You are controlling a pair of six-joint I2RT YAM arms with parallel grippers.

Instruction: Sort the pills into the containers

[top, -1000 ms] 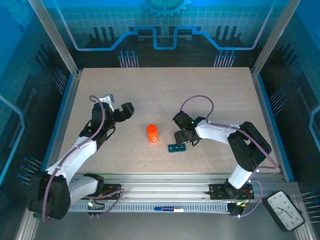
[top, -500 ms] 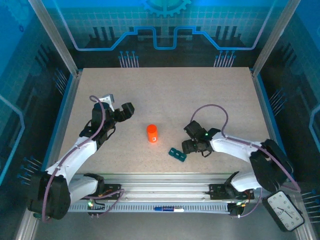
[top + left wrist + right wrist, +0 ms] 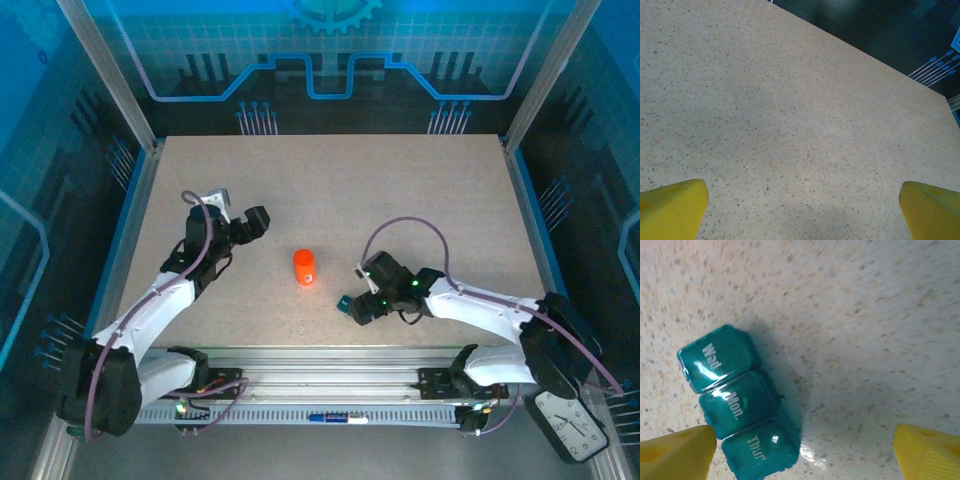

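The right gripper point(image 3: 802, 435) hangs low over the containers point(image 3: 737, 405) with its jaws spread wide and nothing in its hold. The risk we see is an off-centre grab. In the wrist view the strip sits toward 8 o'clock, tight against one yellow finger point(image 3: 682, 450) and well apart from the other, not midway between them. If the jaws close from here, we judge that the near finger would shove or pinch a corner cell. Then the light plastic strip could skid or swing round on the smooth table point(image 3: 330, 190).

The left gripper point(image 3: 803, 189) is also wide open and empty, over bare table at about 10 o'clock from the orange bottle point(image 3: 304, 267).

The containers are a glossy dark-teal strip of three joined cells with white lettering: Wed, Mon. and Thur. All three lids look shut, and we cannot tell what is inside. From above, the strip lies at about 5 o'clock from the bottle, mostly under the right gripper.
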